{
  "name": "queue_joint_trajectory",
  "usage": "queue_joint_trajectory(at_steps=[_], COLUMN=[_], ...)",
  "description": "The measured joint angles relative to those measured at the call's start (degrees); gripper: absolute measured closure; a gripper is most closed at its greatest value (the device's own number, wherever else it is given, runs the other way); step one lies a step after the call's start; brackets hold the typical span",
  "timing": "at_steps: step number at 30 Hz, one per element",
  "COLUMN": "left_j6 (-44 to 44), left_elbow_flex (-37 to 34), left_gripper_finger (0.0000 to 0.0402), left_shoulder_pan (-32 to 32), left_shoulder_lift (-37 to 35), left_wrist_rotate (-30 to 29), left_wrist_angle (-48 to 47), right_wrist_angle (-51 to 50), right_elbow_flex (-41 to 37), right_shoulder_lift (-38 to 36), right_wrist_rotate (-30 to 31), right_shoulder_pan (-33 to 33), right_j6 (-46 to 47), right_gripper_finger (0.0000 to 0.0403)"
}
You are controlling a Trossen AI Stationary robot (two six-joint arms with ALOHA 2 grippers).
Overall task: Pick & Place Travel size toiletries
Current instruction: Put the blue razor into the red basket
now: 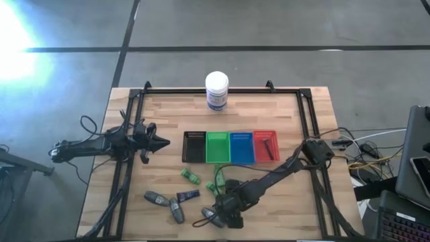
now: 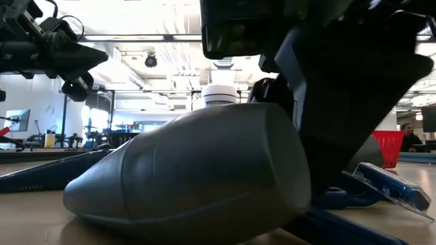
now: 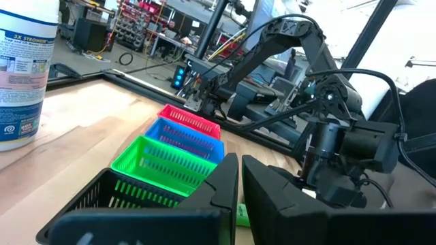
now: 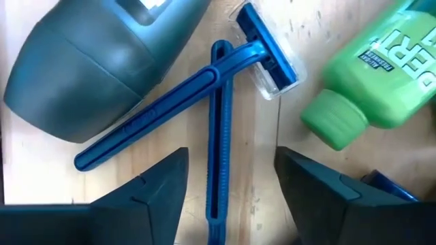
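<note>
My right gripper [image 4: 228, 194] points down near the table's front edge, open, its fingers on either side of a blue razor's handle [image 4: 218, 156] without touching it. That razor lies crossed under a second blue razor [image 4: 170, 102]. Beside them on the wood lie a grey oval bottle [image 4: 102, 61] and a green bottle [image 4: 381, 75]. In the high view, more toiletries lie left of my right gripper [image 1: 228, 210]: green packets [image 1: 190, 176], grey bottles [image 1: 156, 198] and a navy tube [image 1: 188, 195]. My left gripper [image 1: 158, 142] waits shut and level at the table's left.
Black [image 1: 195, 146], green [image 1: 217, 146], blue [image 1: 241, 146] and red [image 1: 265, 146] trays stand in a row at the table's middle. A white jar [image 1: 217, 91] stands at the far edge. A black frame [image 1: 306, 114] runs along the table's sides.
</note>
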Motion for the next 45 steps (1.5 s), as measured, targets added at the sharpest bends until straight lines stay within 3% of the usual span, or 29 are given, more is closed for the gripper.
queue_joint_trajectory(at_steps=[13,19,26,35,39,45], left_j6=[0.02,0.0,0.0,0.02,0.0,0.0], left_elbow_flex=[0.0,-0.01,0.01,0.01,0.0,0.01], left_gripper_finger=[0.0376,0.0376,0.0376,0.0376,0.0376,0.0376], left_shoulder_pan=[-0.01,0.0,-0.02,-0.02,-0.01,-0.02], left_shoulder_lift=[0.0,0.0,0.0,0.17,0.22,0.46], left_wrist_rotate=[0.01,0.0,0.0,0.0,0.0,0.0], left_wrist_angle=[0.0,0.0,0.0,-0.02,-0.04,0.0], right_wrist_angle=[-2.08,-2.82,-6.09,-8.35,-12.73,-22.96], right_elbow_flex=[0.04,-0.11,-0.84,-0.58,-0.55,-0.5], right_shoulder_lift=[1.92,0.99,-3.21,-6.33,-8.18,-15.29], right_wrist_rotate=[8.09,6.75,5.81,-10.36,-6.34,6.36], right_shoulder_pan=[2.77,2.45,0.9,-1.19,-1.38,-0.72], right_j6=[-0.4,4.53,19.72,31.36,34.67,43.84], right_gripper_finger=[0.0326,0.0373,0.0377,0.0375,0.0374,0.0374])
